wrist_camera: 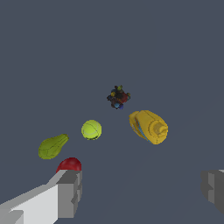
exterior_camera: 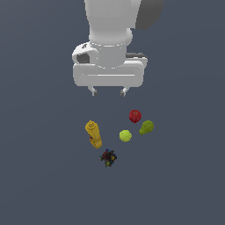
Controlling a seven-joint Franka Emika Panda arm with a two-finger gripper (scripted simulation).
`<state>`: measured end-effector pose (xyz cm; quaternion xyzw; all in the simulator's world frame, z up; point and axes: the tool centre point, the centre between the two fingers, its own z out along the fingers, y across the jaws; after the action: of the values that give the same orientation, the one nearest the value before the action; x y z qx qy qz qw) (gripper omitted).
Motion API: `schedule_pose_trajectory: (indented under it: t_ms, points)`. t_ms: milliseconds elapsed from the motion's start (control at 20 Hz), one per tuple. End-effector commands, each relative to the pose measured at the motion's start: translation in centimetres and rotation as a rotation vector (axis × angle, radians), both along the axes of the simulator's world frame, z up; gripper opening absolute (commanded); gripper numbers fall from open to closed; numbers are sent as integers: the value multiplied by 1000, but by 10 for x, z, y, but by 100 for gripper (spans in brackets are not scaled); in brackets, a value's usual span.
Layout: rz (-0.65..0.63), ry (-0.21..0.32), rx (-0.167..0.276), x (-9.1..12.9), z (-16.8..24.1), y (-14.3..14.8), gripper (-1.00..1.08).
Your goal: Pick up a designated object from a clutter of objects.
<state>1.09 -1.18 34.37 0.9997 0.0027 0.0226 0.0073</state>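
With the claw (exterior_camera: 108, 92) held wide apart and empty above the clutter, the red ball (exterior_camera: 135, 116) or yellow-green ball (exterior_camera: 125, 136) could be grabbed instead of the nearby pear (exterior_camera: 146, 127).

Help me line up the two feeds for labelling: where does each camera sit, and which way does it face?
Exterior view: high off the arm, looking down on the open gripper above the pear, red ball and yellow bottle.
Wrist view: on the wrist, looking past both fingers onto the floor.
Shared: all five items, including the yellow-green ball and dark lump.
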Motion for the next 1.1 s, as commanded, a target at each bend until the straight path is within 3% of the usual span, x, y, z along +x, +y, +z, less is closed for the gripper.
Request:
schedule_pose_trajectory:
  t_ms: [0,1050]
  points:
    - [0,0,0,0,0,0,100]
    - [-38,-23,28,5,1,3,100]
